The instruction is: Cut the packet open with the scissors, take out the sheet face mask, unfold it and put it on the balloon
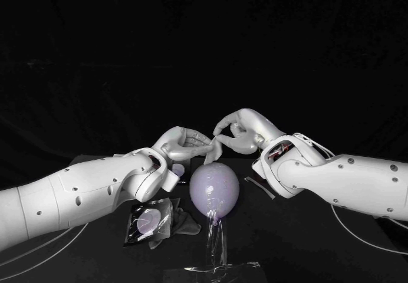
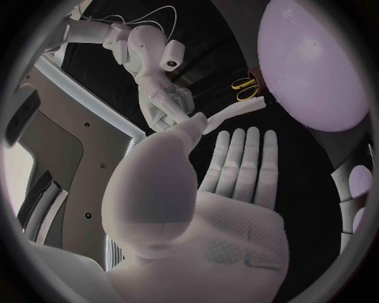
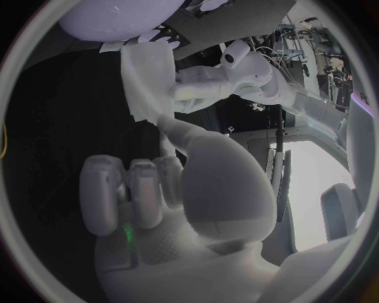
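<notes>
The lilac balloon (image 1: 213, 186) stands upright on a clear stand at the table's middle. Just above its top hangs the folded white sheet mask (image 1: 211, 154). My right hand (image 1: 239, 132) pinches the mask from the right, and my left hand (image 1: 182, 142) meets it from the left, thumb by the mask's pinched end. The left wrist view has the mask (image 2: 234, 113) reaching from the right hand's fingertips, by my left hand's (image 2: 198, 208) thumb, toward the balloon (image 2: 316, 63). In the right wrist view the mask (image 3: 147, 82) hangs off my right hand's (image 3: 158, 189) thumb, under the balloon (image 3: 119, 16).
The cut packet (image 1: 151, 221) lies flat on the table, left of the balloon's stand. The scissors (image 2: 247, 88), with yellow handles, stand in a brown holder to the balloon's right (image 1: 259, 187).
</notes>
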Controlling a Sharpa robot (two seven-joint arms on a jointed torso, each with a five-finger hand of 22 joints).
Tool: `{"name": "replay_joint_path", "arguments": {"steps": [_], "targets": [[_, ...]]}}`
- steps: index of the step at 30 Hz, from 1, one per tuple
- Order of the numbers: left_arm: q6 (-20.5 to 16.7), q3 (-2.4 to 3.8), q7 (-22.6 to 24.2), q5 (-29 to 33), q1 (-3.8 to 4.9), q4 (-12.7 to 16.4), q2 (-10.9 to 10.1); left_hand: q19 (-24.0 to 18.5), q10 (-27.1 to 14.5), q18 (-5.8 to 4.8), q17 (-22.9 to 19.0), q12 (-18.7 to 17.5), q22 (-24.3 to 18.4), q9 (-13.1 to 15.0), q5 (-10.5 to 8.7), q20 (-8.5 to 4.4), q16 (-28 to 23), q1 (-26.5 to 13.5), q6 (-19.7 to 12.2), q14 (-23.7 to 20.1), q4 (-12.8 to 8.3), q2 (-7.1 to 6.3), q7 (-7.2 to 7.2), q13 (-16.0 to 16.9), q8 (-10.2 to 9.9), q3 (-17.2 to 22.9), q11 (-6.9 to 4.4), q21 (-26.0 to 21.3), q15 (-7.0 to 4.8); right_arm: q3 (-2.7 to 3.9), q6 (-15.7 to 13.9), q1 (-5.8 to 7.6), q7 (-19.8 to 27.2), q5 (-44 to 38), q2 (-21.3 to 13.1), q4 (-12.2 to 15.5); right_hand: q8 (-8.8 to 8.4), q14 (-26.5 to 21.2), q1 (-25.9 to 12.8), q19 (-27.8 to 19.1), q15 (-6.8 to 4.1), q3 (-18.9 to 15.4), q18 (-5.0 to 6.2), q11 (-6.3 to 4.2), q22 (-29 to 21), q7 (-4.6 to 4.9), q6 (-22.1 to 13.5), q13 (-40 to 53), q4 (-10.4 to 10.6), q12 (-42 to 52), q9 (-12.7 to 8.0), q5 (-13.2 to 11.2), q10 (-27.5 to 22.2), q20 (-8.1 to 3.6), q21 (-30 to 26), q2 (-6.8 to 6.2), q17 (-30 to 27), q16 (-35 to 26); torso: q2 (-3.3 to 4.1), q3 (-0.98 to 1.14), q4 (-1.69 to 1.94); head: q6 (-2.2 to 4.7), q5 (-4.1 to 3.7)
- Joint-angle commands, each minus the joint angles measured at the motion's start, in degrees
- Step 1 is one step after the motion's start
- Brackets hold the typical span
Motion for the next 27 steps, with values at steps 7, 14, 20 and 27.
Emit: {"name": "replay_joint_path", "arguments": {"steps": [7,14,20,27], "targets": [[-0.53,0.08,0.83,-1.26,-0.06,-0.11,0.57,0.39,4.07,-0.03,0.58,2.28,0.23,0.80,-0.02,0.00,1.38,5.02,5.85,1.89,-0.71,4.85,-1.59,0.20,3.07,5.17,-2.30,0.14,-1.69,0.04,0.49,0.00,-0.08,-0.97,0.15,-0.08,0.13,6.19,-0.20,3.42,-0.40,0.42,-0.44,-0.40,13.44,0.15,0.22,12.02,0.03,0.26,0.05,0.29,4.24,0.03,0.21,0.16,15.05,0.20,0.01,-0.02,-0.01,-0.01,-0.06],[1.22,0.09,1.23,0.56,-0.13,-0.14,0.37,0.69,6.31,0.24,0.60,2.52,0.47,1.40,-0.04,-0.04,1.54,5.06,6.57,2.87,-0.06,7.31,-2.10,0.05,3.82,7.97,-2.93,0.62,-2.13,0.04,1.06,0.00,-0.69,-1.10,0.21,-0.77,0.20,6.19,-0.21,3.41,-0.40,0.50,-0.43,-0.40,13.44,0.15,0.17,12.05,-0.01,0.29,0.14,0.29,4.25,0.03,0.19,0.17,15.05,0.20,0.00,-0.01,-0.01,-0.11,-0.10],[3.51,0.09,1.30,2.42,-0.17,-0.01,-0.04,0.62,6.32,0.23,0.56,1.95,0.50,1.65,-0.05,0.00,1.41,3.91,5.99,2.98,1.07,7.74,-1.98,-0.23,3.81,8.75,-2.76,0.71,-2.04,0.04,1.75,0.01,-1.22,-1.15,0.35,-1.53,0.22,6.19,-0.22,3.39,-0.40,0.51,-0.42,-0.40,13.43,0.15,0.16,12.06,-0.01,0.31,0.16,0.29,4.25,0.03,0.16,0.17,15.05,0.20,0.05,-0.06,0.01,-0.21,-0.15],[6.75,0.09,0.94,4.50,-0.18,0.23,-0.23,1.09,6.04,0.49,0.65,0.99,0.59,1.95,-0.10,-0.03,1.39,2.15,4.97,3.27,3.27,8.35,-1.84,-0.45,3.62,9.81,-2.52,1.05,-2.03,0.04,2.32,0.01,-1.60,-1.16,0.65,-2.10,0.25,6.19,-0.24,3.34,-0.40,0.53,-0.40,-0.39,13.40,0.16,0.14,12.06,-0.02,0.32,0.19,0.29,4.26,0.03,0.07,0.17,15.05,0.20,0.05,-0.09,0.01,-0.32,-0.19]]}}
